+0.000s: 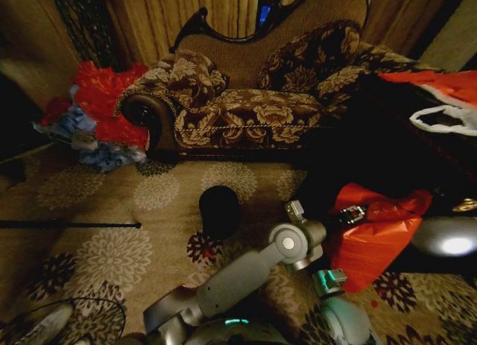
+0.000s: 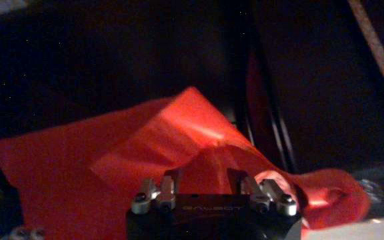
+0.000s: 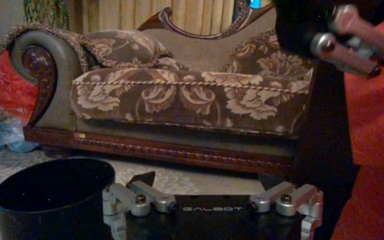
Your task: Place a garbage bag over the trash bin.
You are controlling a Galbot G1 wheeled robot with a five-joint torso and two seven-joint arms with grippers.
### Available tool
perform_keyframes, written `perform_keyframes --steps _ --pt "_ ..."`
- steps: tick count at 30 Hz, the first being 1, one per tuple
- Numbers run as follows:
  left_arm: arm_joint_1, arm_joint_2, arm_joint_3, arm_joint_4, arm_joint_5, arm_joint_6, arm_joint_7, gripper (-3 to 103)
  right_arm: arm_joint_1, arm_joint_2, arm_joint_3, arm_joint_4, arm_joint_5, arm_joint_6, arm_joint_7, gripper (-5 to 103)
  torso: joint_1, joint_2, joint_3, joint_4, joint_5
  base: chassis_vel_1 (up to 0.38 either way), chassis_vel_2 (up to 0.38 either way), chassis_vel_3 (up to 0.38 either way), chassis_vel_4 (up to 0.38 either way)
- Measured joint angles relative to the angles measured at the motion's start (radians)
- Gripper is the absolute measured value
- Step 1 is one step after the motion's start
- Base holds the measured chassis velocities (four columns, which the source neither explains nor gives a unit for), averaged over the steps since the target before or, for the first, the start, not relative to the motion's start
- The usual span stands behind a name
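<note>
Overhead, from the head camera: one trash bin (image 1: 220, 209) stands bare on the patterned carpet (image 1: 112, 255) before the sofa (image 1: 253, 106), its mouth uncovered. One garbage bag (image 1: 376, 237) hangs well to the robot's right of it, the left pincer (image 1: 356, 213) half open at its upper edge. A heap of red and blue bags (image 1: 93, 121) lies beside the sofa's arm.

Left wrist camera: the left pincer (image 2: 209, 176) has its fingers pressed into a fold of the garbage bag (image 2: 172, 140); the bag is crumpled, not yet opened out.

Right wrist camera: the right pincer (image 3: 209, 192) is spread and empty, just beside the trash bin (image 3: 52, 192). The garbage bag (image 3: 375, 125) hangs apart from the bin.

Judged progress: bag not yet picked up; opening it and fitting it over the rim remain.
</note>
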Motion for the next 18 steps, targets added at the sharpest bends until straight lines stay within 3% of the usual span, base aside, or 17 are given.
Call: perform_keyframes --steps 2,7,8,10,11,15,18 --pt "0.000 0.001 -0.006 -0.013 -0.019 0.017 0.002 64 -0.006 0.000 0.002 0.000 -0.002 0.000 0.000 100 0.000 0.000 0.000 0.0000 0.0000 0.000 0.000 0.000 0.000" --pt "-0.001 0.001 -0.004 -0.027 -0.035 0.028 0.002 75 -0.010 0.006 0.000 -0.001 -0.006 0.000 -0.002 100 0.000 0.000 0.000 0.0000 0.0000 0.000 0.000 0.000 0.000" --pt "-0.004 0.001 -0.003 -0.025 -0.039 0.030 0.000 86 -0.009 0.007 0.000 -0.002 -0.008 0.000 -0.002 100 0.000 0.000 0.000 0.0000 0.0000 0.000 0.000 0.000 0.000" --pt "-0.006 0.001 -0.003 -0.022 -0.039 0.031 -0.001 86 -0.009 0.008 0.001 -0.003 -0.008 0.000 -0.002 100 0.000 0.000 0.000 0.0000 0.0000 0.000 0.000 0.000 0.000" --pt "-0.010 0.001 -0.004 -0.012 -0.043 0.033 -0.001 96 -0.009 0.008 0.002 -0.003 -0.008 0.000 0.000 100 0.000 0.000 0.000 0.0000 0.0000 0.000 0.000 0.000 0.000" --pt "-0.015 0.001 -0.004 0.009 -0.050 0.034 -0.001 101 -0.018 0.006 0.011 -0.002 -0.008 0.000 0.000 100 0.000 0.000 0.000 0.0000 0.0000 0.000 0.000 0.000 0.000" --pt "-0.018 0.002 -0.004 0.019 -0.050 0.031 0.001 93 -0.024 0.005 0.015 -0.003 -0.008 0.000 0.001 100 0.000 0.000 0.000 -0.0001 -0.0001 0.000 0.000 0.000 0.000"
